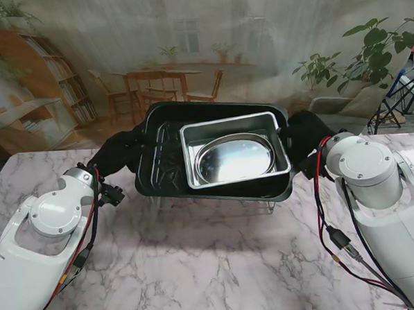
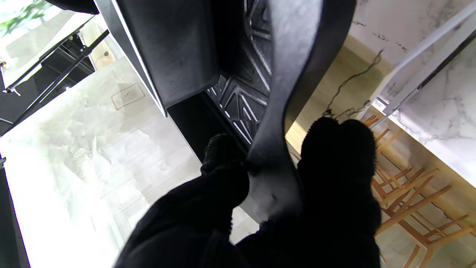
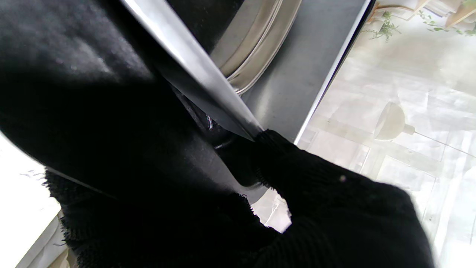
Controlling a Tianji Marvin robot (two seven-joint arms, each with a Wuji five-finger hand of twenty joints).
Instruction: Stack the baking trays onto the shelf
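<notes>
Both black-gloved hands hold a stack of trays in the upper middle of the stand's view, over the far part of the marble desk; the left hand is closed on the left rim of the dark tray, thumb on one face of the rim and fingers on the other; the right hand is closed on the right rim; a silver tray sits inside the dark tray, toward its right, with a round pan in it; a clear shelf shows just beneath the stack's near edge.
</notes>
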